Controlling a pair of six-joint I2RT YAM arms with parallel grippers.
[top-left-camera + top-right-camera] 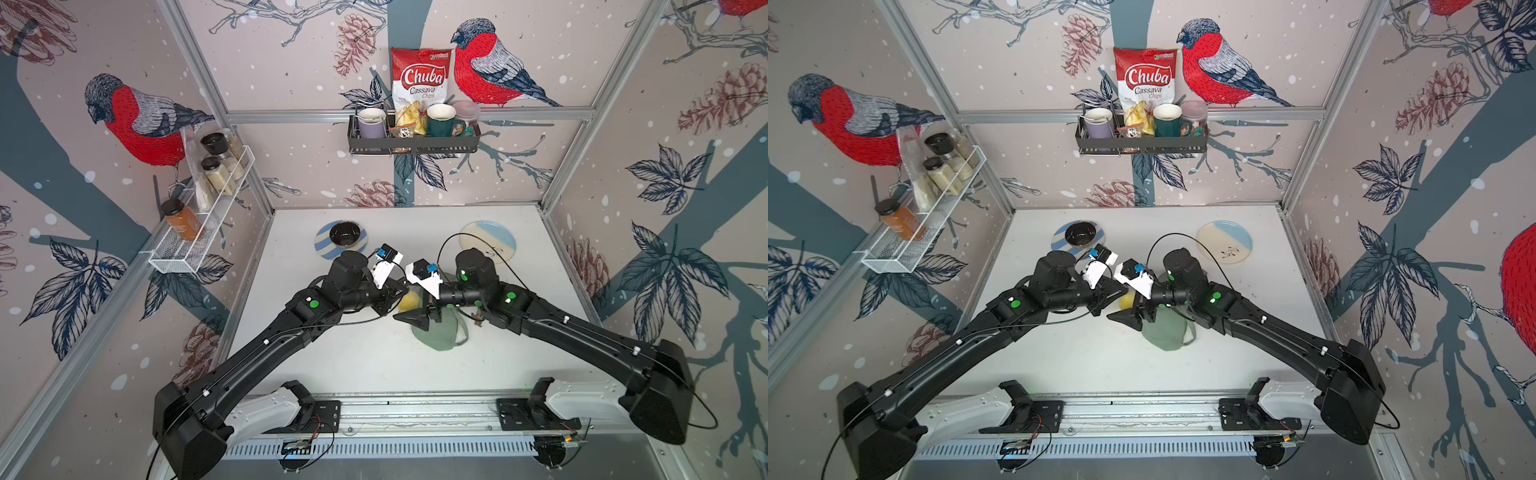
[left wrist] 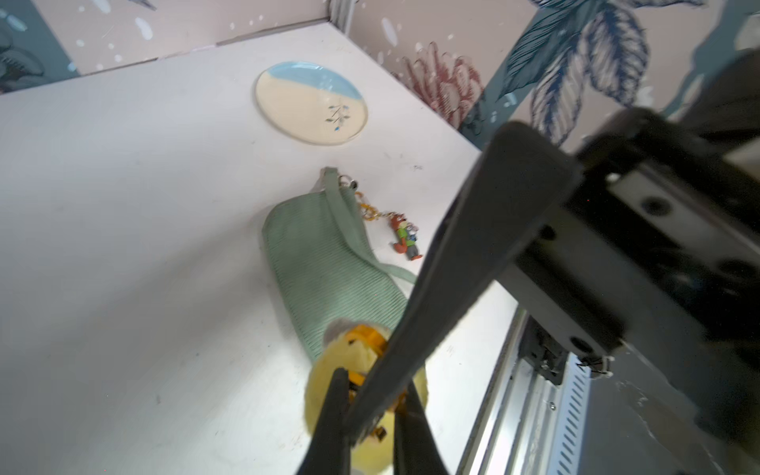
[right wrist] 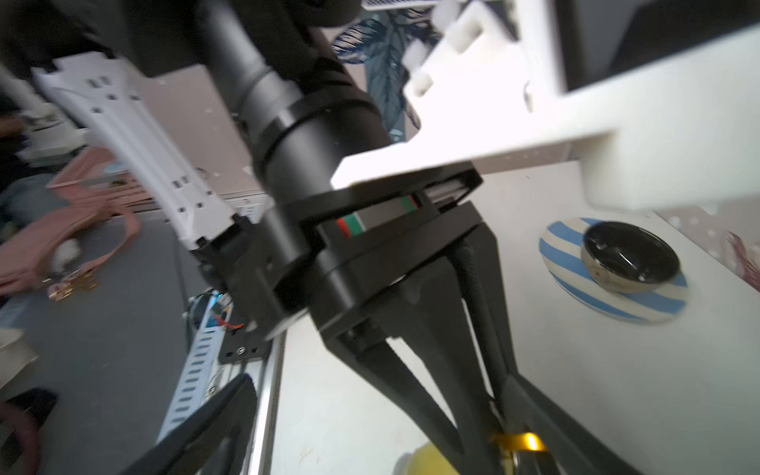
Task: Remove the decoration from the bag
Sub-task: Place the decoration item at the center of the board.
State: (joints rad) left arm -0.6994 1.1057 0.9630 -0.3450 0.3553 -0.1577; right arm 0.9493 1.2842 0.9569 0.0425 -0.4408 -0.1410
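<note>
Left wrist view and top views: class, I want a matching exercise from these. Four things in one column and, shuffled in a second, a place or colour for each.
Things
1. bag
2. black bowl
3. fox figure
4. yellow plush charm

Descriptions
A. on the striped plate
B. between the fingers of the left gripper
C. ribbed sage green
D. lying on the table beside the bag

Pairs: 1-C, 2-A, 3-D, 4-B
</note>
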